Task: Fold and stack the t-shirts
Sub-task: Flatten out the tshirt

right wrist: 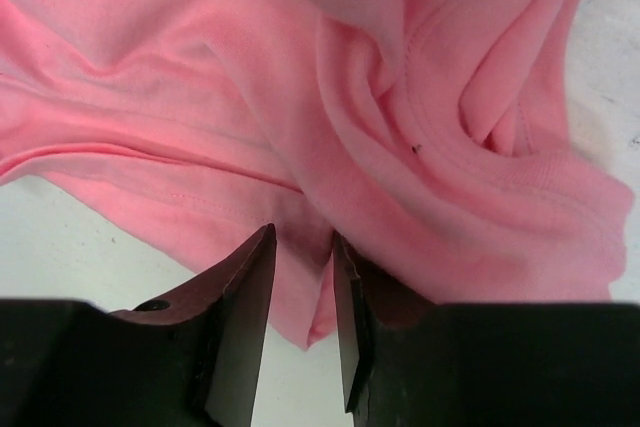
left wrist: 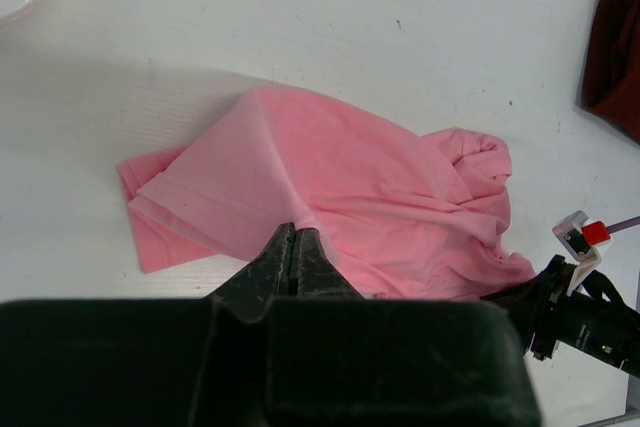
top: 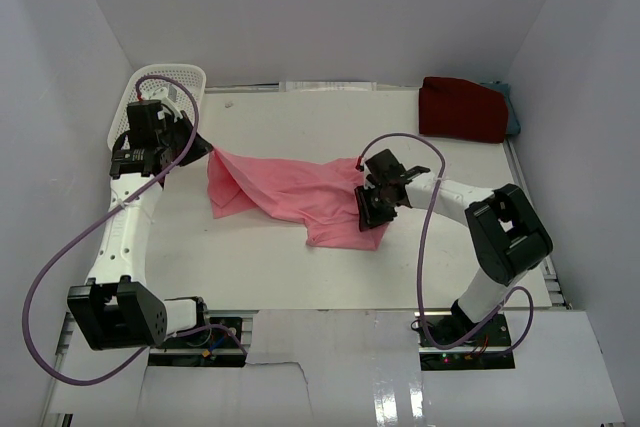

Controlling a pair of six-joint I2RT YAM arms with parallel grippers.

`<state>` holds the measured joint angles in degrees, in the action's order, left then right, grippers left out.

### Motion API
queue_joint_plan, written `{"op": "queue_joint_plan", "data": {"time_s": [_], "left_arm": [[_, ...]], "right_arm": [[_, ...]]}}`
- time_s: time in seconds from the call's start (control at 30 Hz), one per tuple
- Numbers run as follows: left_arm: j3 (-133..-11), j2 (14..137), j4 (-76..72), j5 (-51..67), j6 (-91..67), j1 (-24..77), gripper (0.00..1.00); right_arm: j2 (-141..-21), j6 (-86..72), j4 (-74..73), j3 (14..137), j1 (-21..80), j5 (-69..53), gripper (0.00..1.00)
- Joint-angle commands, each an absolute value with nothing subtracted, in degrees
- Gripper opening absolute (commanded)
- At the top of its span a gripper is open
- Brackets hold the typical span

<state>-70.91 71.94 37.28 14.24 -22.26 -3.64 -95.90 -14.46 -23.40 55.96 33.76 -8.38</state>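
Pink t-shirt (top: 290, 197) crumpled and unfolded around the middle of the tabletop (top: 300, 272), somewhat nearer the left edge than the right. Runs with its long axis across the tabletop, left to right, slanting from a narrow end toward the far left down to a wider end toward the near right.

Left end drawn up into a peak and pinched in the left hand (top: 205, 151). In the left wrist view, fingers (left wrist: 280, 262) pressed together on that peak, pink cloth falling away from them like a tent.

Right hand (top: 372, 209) down on the right end, set at a narrow gap. In the right wrist view, an edge of the cloth between the two fingers (right wrist: 245, 287), pads not visibly pressing on it. Just past them, a curved stitched hem bunched in folds; neck or sleeve opening, cannot tell, so cannot tell which way the collar points.

Dark red t-shirt (top: 462, 109) folded at the far right corner, well apart from the pink one, long axis along the far edge. Teal-grey t-shirt (top: 512, 112) showing only as a strip at its right side.

White perforated basket (top: 165, 82) at the far left corner, just behind the left hand.
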Motion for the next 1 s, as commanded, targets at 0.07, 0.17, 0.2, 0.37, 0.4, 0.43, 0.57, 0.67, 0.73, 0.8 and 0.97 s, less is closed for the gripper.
{"op": "queue_joint_plan", "data": {"time_s": [0.07,0.17,0.2,0.37,0.4,0.43,0.57,0.67,0.73,0.8,0.97], "left_arm": [[-71.10,71.46,36.21,15.38,-21.53,-3.78,0.00],[-71.10,71.54,36.30,15.38,-21.53,-3.78,0.00],[-71.10,71.54,36.21,15.38,-21.53,-3.78,0.00],[-70.84,71.63,36.12,15.38,-21.53,-3.78,0.00],[-70.75,71.63,36.21,15.38,-21.45,-3.78,0.00],[-70.75,71.63,36.12,15.38,-21.53,-3.78,0.00],[-70.58,72.51,35.51,15.56,-21.97,-3.78,0.00],[-70.58,74.26,34.28,16.60,-23.20,-3.87,0.00],[-71.19,75.75,33.32,17.57,-23.99,-3.78,0.00],[-72.24,78.48,32.26,17.32,-24.87,-3.78,0.00],[-81.53,84.54,32.34,17.49,-25.75,-3.78,0.00]], "right_arm": [[-96.59,-13.62,-21.88,58.97,33.49,-9.84,0.30],[-96.50,-13.62,-21.97,59.06,33.49,-9.76,0.15],[-96.59,-13.62,-21.97,58.98,33.49,-9.76,0.13],[-96.07,-13.62,-21.80,58.62,33.49,-9.93,0.08],[-95.89,-13.62,-21.97,58.80,33.49,-9.84,0.08],[-95.80,-13.62,-22.32,59.15,33.40,-9.84,0.08],[-95.45,-12.66,-24.69,65.36,31.30,-10.72,0.08],[-97.02,-12.13,-27.06,72.13,27.61,-12.56,0.08],[-100.96,-10.99,-31.52,82.84,24.09,-13.53,0.08],[-103.96,-9.59,-34.61,96.24,21.20,-14.32,0.08],[-111.96,-8.53,-45.41,121.69,18.55,-19.85,0.08]]}}
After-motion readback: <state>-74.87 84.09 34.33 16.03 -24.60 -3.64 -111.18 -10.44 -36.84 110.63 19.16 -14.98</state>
